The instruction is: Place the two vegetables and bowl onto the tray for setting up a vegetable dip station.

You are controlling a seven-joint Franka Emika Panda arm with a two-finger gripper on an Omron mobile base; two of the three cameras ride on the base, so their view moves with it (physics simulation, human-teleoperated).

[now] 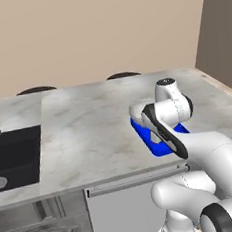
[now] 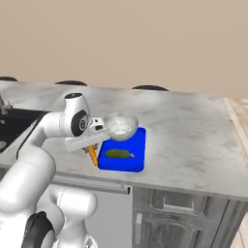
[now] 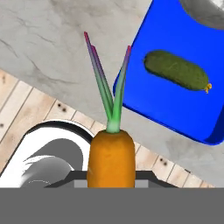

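Your hand [image 2: 92, 145] is clamped on the carrot [image 3: 111, 157], long axis along the fingers, green top outward, over the marble desk [image 2: 193, 126] edge. The cucumber [image 2: 119, 153] lies crosswise on the blue tray [image 2: 138, 162], bowl [image 2: 121, 126] alongside.

a slim orange carrot [image 3: 111, 155] with a green top rises at the bottom, beside a bright blue rectangular tray [image 3: 175, 105] on the grey marbled worktop [image 3: 48, 43], where a dark green oblong cucumber [image 3: 177, 70] lies.
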